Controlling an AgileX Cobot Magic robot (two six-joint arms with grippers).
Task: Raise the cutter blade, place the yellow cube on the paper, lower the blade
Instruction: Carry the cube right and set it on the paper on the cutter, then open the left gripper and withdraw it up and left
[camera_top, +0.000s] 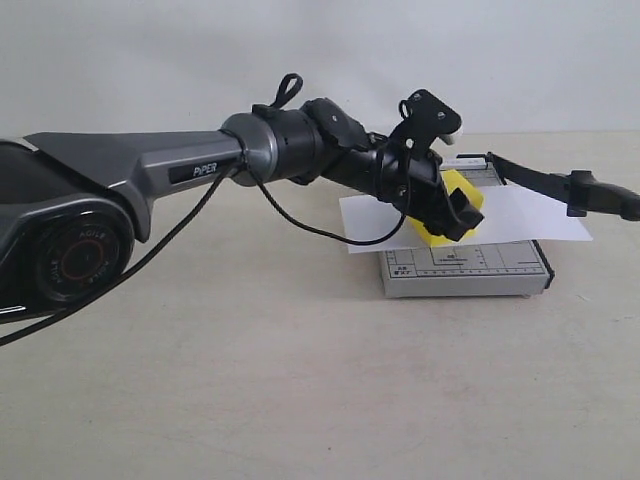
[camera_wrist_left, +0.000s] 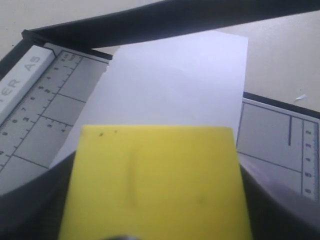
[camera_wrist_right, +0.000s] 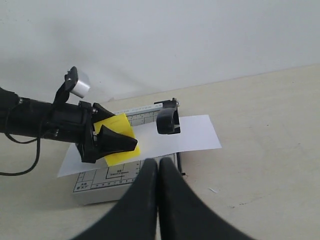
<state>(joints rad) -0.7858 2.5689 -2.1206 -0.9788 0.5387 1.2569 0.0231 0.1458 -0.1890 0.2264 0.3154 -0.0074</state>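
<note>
I see the pale surface (camera_top: 300, 380) carrying the grey cutter base (camera_top: 465, 272), with the paper (camera_top: 530, 215) laid across it. The cutter blade (camera_top: 545, 182) stands raised off the base. My left gripper (camera_top: 455, 215) is clamped on the yellow cube (camera_top: 468, 192), low over the paper; I cannot tell whether they touch. My right gripper (camera_wrist_right: 158, 165) is pressed closed and empty, well apart.
</note>
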